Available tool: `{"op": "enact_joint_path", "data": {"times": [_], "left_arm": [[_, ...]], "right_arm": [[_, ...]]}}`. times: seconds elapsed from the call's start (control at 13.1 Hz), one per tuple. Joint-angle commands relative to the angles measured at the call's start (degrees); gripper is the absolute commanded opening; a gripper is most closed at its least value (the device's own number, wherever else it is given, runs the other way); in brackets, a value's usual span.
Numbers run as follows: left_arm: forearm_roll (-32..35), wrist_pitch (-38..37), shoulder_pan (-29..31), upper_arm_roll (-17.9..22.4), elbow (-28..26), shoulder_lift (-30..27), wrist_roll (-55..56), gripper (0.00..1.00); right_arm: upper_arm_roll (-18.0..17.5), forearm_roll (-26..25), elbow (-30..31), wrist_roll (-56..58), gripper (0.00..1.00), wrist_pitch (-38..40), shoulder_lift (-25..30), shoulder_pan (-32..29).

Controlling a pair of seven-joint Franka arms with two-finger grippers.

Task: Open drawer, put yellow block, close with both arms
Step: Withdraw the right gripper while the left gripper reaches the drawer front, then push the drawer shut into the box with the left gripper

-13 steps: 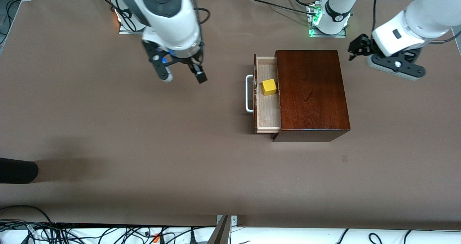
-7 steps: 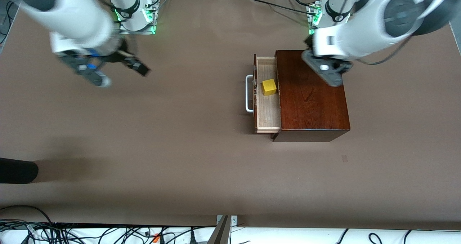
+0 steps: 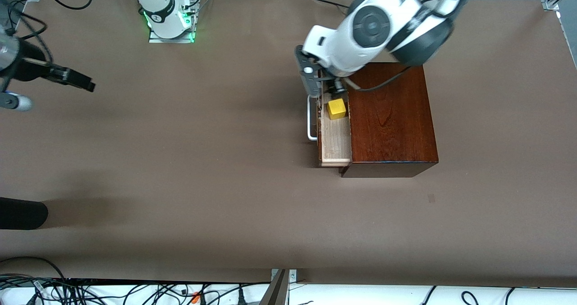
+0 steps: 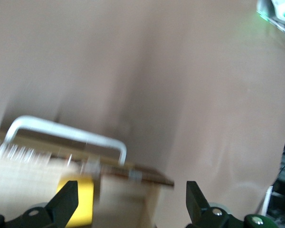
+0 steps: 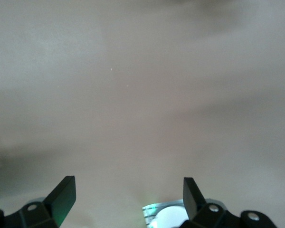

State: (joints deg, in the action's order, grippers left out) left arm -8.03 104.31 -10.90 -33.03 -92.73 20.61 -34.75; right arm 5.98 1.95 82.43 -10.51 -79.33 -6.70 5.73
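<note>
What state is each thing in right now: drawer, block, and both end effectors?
Drawer: pulled open, handle free.
Yellow block: resting inside the drawer, not gripped.
Wooden box: upright on the table.
Left end effector: open, over the drawer's end nearest the arm bases, holding nothing.
Right end effector: open, empty, over bare table at the right arm's end.

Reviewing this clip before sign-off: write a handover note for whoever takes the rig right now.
Left end effector: open, over the open drawer by the yellow block, holding nothing.
Right end effector: open, empty, over bare table at the right arm's end.
Done: drawer pulled out of the wooden box, block lies inside.
Left: push the drawer shut by its white handle with both arms.
</note>
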Motion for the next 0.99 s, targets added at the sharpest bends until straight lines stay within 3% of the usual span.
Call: {"op": "enact_joint_path", "data": {"times": [0.0,0.15,0.38,0.61,0.91], "left_arm": [[5.54,6.75,-2.88,-0.11,0.89,5.74,-11.01,1.0],[12.91,11.25,-5.7,-0.11,0.44,8.73,-11.21,1.0],[24.07,12.22,-7.03,0.07,0.53,13.57,-10.69,1.0],[29.36,12.49,-6.94,0.25,0.44,15.77,-10.95,1.0],[30.09,10.48,-4.66,0.33,0.53,15.69,-14.71,1.0]], "right_arm": [[-0.79,-0.54,4.05,9.51,1.0,-3.62,1.77,-3.44],[-0.88,-2.38,5.11,10.95,1.0,-4.78,1.69,-3.53],[-0.97,-2.83,6.08,10.95,1.0,-6.44,1.34,-3.36],[-1.58,-3.01,6.35,10.08,1.0,-6.71,1.33,-3.18],[-1.67,-2.92,6.35,9.54,1.0,-6.63,1.42,-3.18]]}}
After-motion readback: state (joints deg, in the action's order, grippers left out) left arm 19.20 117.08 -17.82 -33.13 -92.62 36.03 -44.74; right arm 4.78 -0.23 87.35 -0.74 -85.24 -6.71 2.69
